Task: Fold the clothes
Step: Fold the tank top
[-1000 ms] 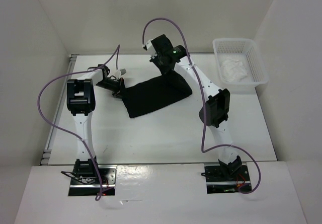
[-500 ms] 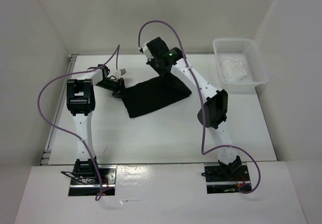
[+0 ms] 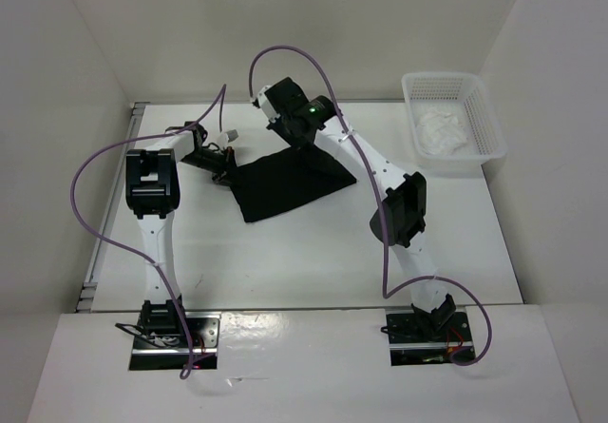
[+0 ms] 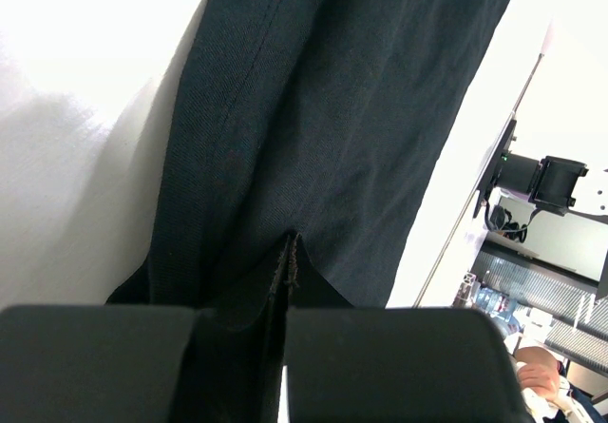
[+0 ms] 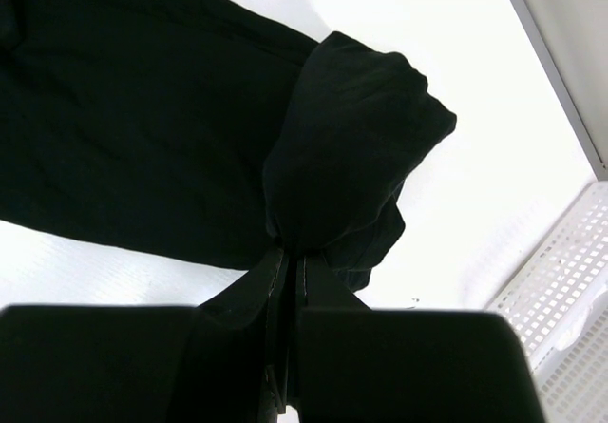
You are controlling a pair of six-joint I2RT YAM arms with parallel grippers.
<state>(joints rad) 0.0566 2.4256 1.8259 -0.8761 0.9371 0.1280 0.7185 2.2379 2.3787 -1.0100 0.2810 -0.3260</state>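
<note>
**A:** Where does the black T-shirt point(image 3: 285, 183) sit?

**B:** Toward the far middle of the table point(image 3: 285, 261), lying as a dark slanted band between the two arms. Most of it is flat on the surface. The white basket point(image 3: 454, 124), with white fabric point(image 3: 442, 130) inside, stands well apart at the far right corner.

**A:** And the fingers?

**B:** Both pairs are clamped on cloth. The left gripper point(image 4: 288, 271) pinches a seamed edge at the band's left end, low to the table. The right gripper point(image 5: 288, 261) pinches a bunched fold at the far right end, and that bunch is raised off the surface.

**A:** What step would you call it?

**B:** My judgement is a fold in progress, with the right end being carried across while the left end anchors.

**A:** How is it done well?

**B:** Three points:
- Hold the left pinch low and steady, so the band does not drag.
- Carry the raised end over the flat part on a shallow arc, and keep the cloth lightly taut – not stretched.
- Lower it until the edges line up, and only then let go. Release too high and the bunch will likely land crumpled.
</note>
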